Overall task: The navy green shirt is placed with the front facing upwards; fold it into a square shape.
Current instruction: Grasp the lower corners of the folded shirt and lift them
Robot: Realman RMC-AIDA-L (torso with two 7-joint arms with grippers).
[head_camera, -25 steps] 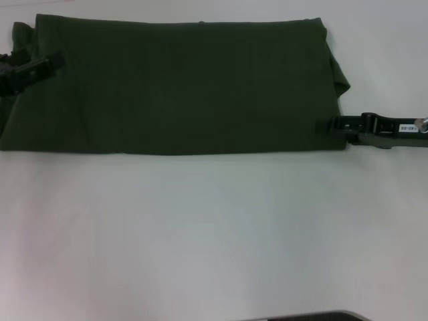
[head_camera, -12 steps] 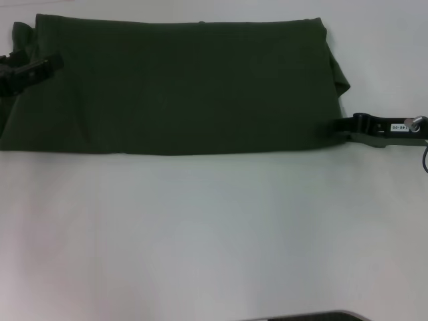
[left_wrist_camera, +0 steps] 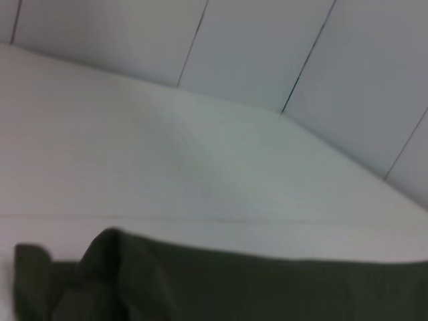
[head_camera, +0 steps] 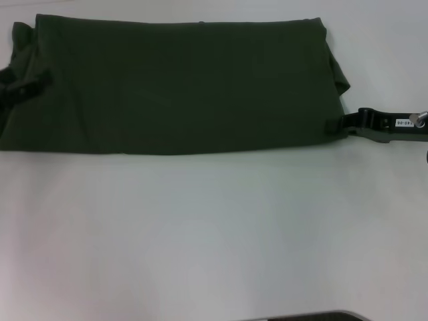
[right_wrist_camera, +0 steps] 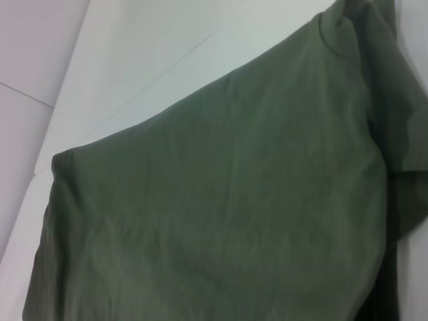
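Shirt point(head_camera: 174, 87) first: it lies flat on the white table point(head_camera: 214, 227) as a long, dark olive-green band, folded so that no lettering or collar label shows on the upper face, and it stretches across the far part of the table from the robot's left edge of view almost to the right edge. Its near edge runs straight across; its far edge is also straight, with a small bunched flap of cloth sticking out at the far left corner and a looser fold of fabric hanging off the right end. The left gripper point(head_camera: 27, 85) rests on the shirt's left end, about midway along it, dark against the cloth; whether its jaws are apart or closed cannot be told. The right gripper point(head_camera: 338, 124) reaches in from the right side at table level, its tip touching the shirt's right end close to the near corner; its jaws cannot be made out either. The left wrist view shows the bunched cloth edge point(left_wrist_camera: 100, 281) lying on the table with pale wall panels point(left_wrist_camera: 267, 47) behind. The right wrist view is filled with the smooth, lightly creased surface of the shirt point(right_wrist_camera: 221, 200), with bare table beyond it.
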